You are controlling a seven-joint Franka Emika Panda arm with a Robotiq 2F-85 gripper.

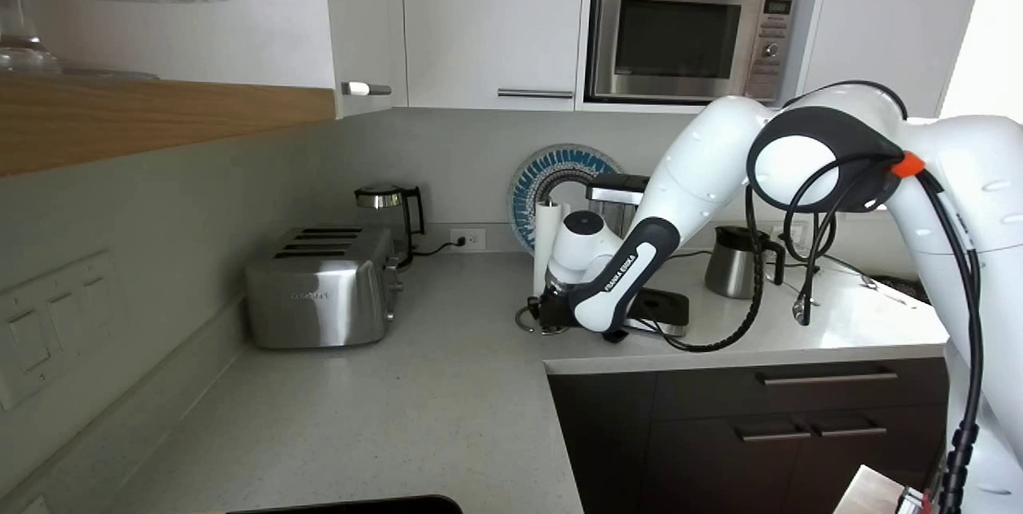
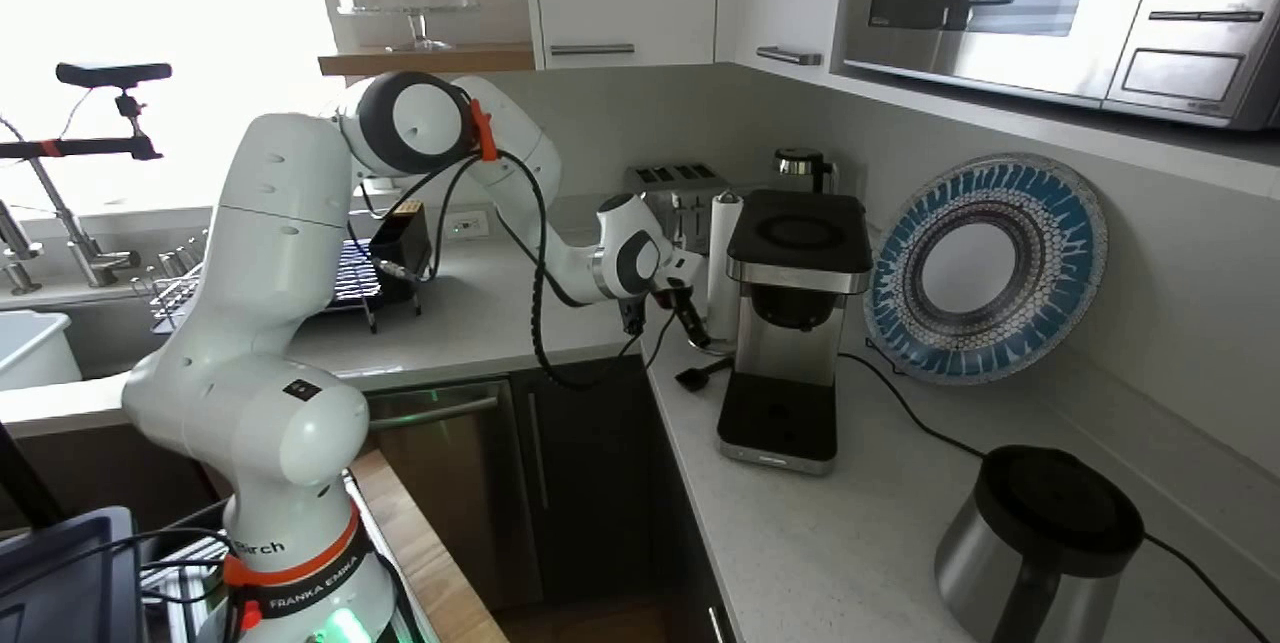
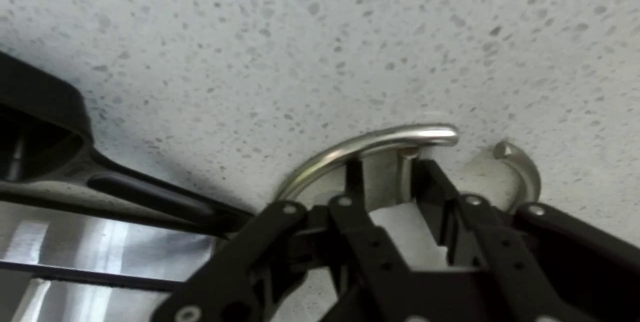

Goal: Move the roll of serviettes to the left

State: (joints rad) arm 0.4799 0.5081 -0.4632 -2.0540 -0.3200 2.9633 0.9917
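Note:
The roll of serviettes is a slim white cylinder standing upright in both exterior views (image 1: 547, 246) (image 2: 722, 263), beside the coffee maker. My gripper is low at the roll's foot in both exterior views (image 1: 553, 312) (image 2: 694, 321) and hides part of it. In the wrist view the gripper (image 3: 387, 174) has its fingers part way apart near the holder's metal ring base (image 3: 370, 142). A thin metal rod and a white piece of the roll (image 3: 407, 234) show in the gap. I cannot tell whether the fingers press on the roll.
The coffee maker (image 2: 790, 233) stands close beside the roll. A black tool with a handle (image 3: 150, 194) lies near the fingers. A steel toaster (image 1: 320, 298) stands by the wall. A steel kettle (image 1: 729, 262) and a patterned plate (image 2: 985, 268) are along the back wall.

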